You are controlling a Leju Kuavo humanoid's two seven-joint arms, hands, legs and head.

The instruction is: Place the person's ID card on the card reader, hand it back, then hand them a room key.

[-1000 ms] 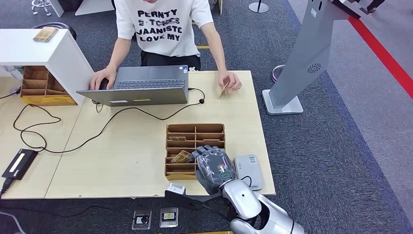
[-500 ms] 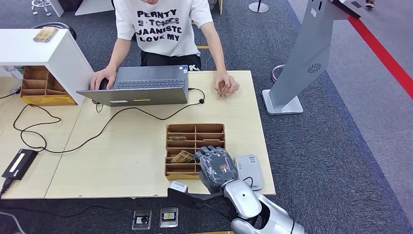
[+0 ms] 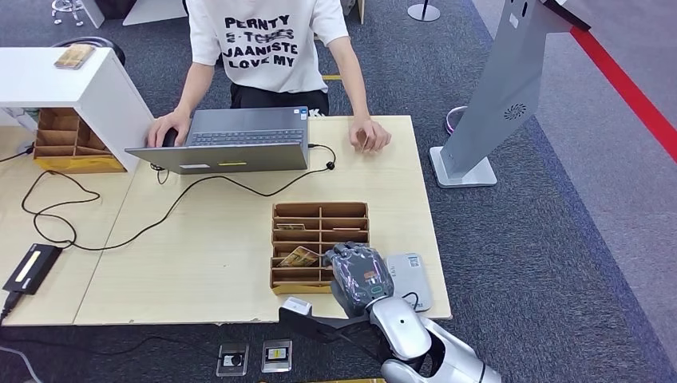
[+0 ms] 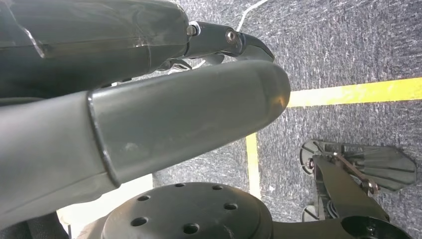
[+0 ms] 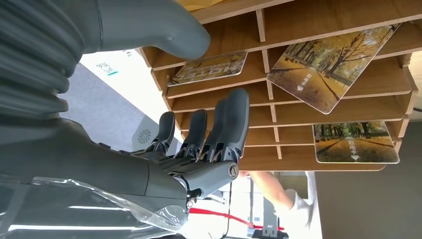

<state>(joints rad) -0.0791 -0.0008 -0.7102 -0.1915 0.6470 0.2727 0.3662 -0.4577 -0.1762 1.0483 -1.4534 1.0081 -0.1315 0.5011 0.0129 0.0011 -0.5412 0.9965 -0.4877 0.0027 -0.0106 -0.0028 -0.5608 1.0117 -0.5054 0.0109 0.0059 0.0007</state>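
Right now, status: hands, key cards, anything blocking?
Right hand open, over the wooden card tray, holding nothing. Left hand hanging by the floor, open. Key card lies tilted across the dividers. Nothing blocking it.

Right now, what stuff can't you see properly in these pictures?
- Card in the person's hand, head view: fingers cover it.
- Card reader, head view: right hand overlaps its edge; markings too small.
- Left hand, left wrist view: too close to see all of it.
- Key card print, head view: too small.
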